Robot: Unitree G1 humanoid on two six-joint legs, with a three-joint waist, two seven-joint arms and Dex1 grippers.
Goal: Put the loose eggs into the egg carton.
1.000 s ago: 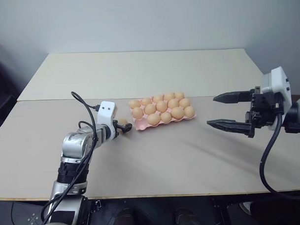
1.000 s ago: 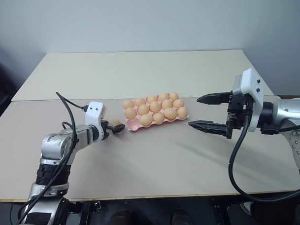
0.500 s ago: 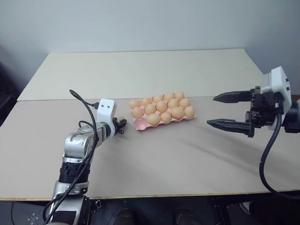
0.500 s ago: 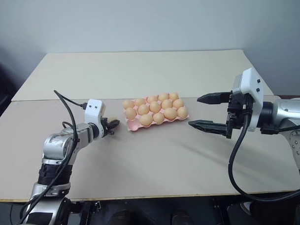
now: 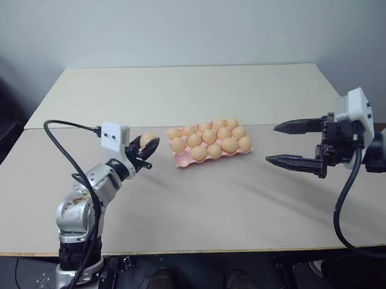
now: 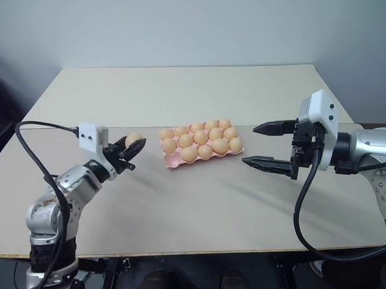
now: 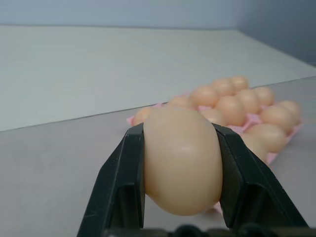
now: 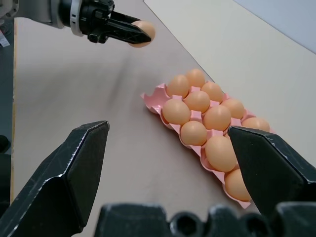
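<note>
Left gripper (image 5: 144, 147), clamped on one loose egg (image 5: 147, 139), held above the table left of the egg carton (image 5: 181, 160) for placing; right gripper (image 5: 285, 142) agape.

Left arm (image 5: 87, 199): brushed silver segments, black joint rings, looping black cable, white camera block at the wrist. Right arm (image 6: 364, 145): same build. Fingers (image 8: 74, 168): matte black, tapered, flat-faced.
</note>
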